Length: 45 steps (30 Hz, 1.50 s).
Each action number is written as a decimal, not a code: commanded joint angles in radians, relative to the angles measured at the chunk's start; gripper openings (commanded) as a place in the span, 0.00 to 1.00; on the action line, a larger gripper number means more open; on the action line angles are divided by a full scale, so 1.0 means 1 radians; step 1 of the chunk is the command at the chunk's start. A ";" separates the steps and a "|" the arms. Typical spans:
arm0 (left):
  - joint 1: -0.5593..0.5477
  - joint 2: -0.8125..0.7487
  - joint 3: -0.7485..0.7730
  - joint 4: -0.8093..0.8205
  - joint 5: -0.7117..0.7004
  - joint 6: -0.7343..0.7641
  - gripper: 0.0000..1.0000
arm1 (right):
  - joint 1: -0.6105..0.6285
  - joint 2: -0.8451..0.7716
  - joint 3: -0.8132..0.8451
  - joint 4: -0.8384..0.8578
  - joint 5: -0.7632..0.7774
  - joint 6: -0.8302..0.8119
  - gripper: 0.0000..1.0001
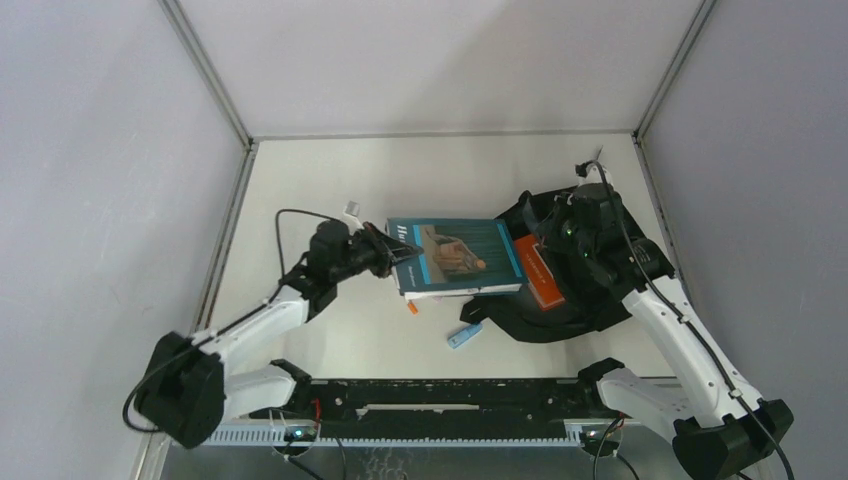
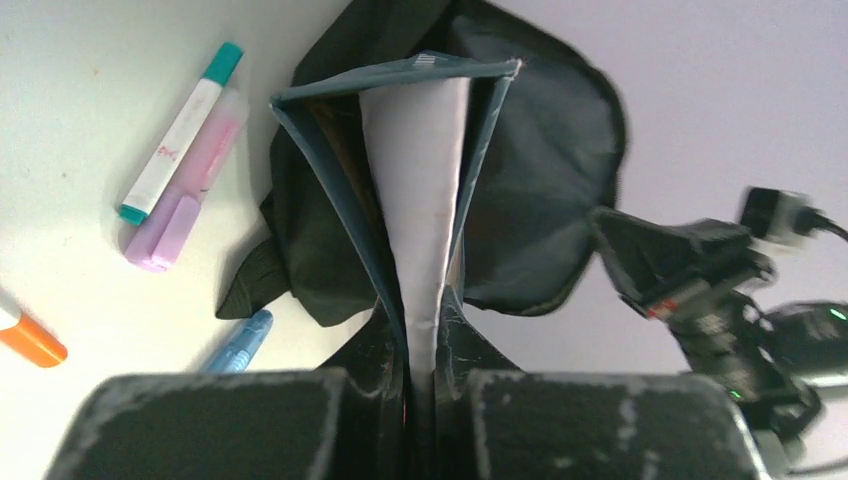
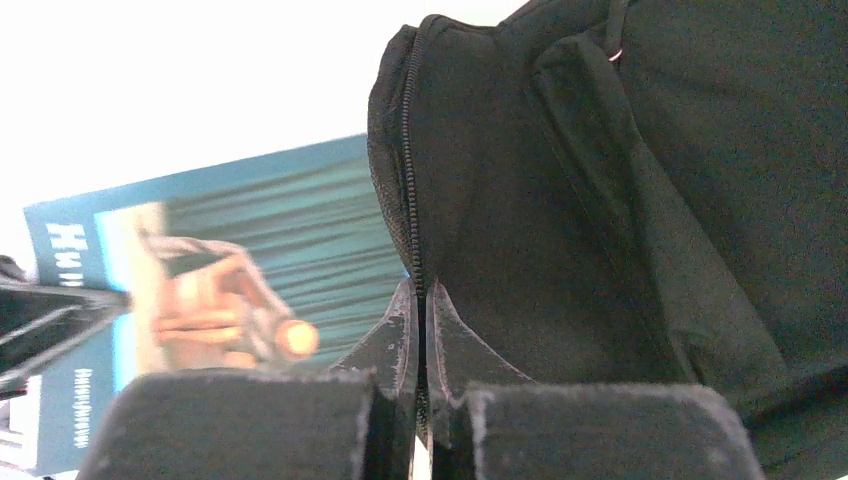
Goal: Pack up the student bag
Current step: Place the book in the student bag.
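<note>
The student bag (image 1: 600, 285) is a soft black backpack lying at the right of the table. My right gripper (image 1: 556, 236) is shut on its zipper edge (image 3: 412, 200), the jaws pinching the black fabric (image 3: 600, 200). A teal book (image 1: 458, 255) is held off the table at the bag's mouth. My left gripper (image 1: 385, 256) is shut on the book's near edge. From the left wrist the book (image 2: 425, 190) shows edge on, with its white pages fanned between the covers and the bag (image 2: 545, 180) behind it. An orange book (image 1: 538, 271) lies partly in the bag's opening.
Under the teal book lie a blue pen (image 1: 463, 335) and an orange marker (image 1: 411, 307). The left wrist view also shows a teal-capped white marker (image 2: 180, 130) and a pink highlighter (image 2: 185, 205). The small white object (image 1: 352, 210) behind my left gripper is part of my left arm. Walls enclose the table.
</note>
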 commanded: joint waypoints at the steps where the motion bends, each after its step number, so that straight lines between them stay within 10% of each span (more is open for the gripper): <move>1: -0.089 0.146 0.112 0.145 -0.109 -0.078 0.00 | -0.015 -0.023 0.078 0.056 -0.001 0.029 0.00; 26: -0.401 0.795 0.586 0.340 -0.246 -0.240 0.00 | -0.022 -0.001 0.141 0.069 -0.136 0.052 0.00; 45: -0.471 0.871 0.666 0.198 -0.544 -0.216 0.00 | -0.021 0.000 0.142 0.030 -0.189 0.042 0.00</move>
